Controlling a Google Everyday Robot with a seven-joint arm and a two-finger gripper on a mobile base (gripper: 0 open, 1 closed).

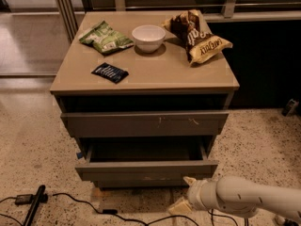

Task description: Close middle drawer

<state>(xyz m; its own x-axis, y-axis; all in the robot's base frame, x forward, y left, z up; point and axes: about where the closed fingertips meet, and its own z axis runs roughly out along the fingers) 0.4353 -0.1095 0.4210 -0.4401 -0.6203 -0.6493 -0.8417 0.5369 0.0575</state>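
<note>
The middle drawer (141, 169) is a wide, shallow grey-taupe drawer with a plain low front. It stands partly pulled out of the cabinet, and only a narrow strip of its bare inside (146, 152) shows. My gripper (184, 193) is at the bottom right, just below and in front of the right end of the drawer's front panel. It is open and empty, with one pale fingertip (189, 180) close to the panel's lower edge. The white arm runs off to the right.
The taller top drawer front (143, 124) with pale scratch marks sits slightly out above. On the cabinet top (178, 74) lie a green bag (106, 37), a white bowl (148, 36), a brown chip bag (197, 34) and a dark packet (109, 72). Cables (70, 202) lie on the floor at left.
</note>
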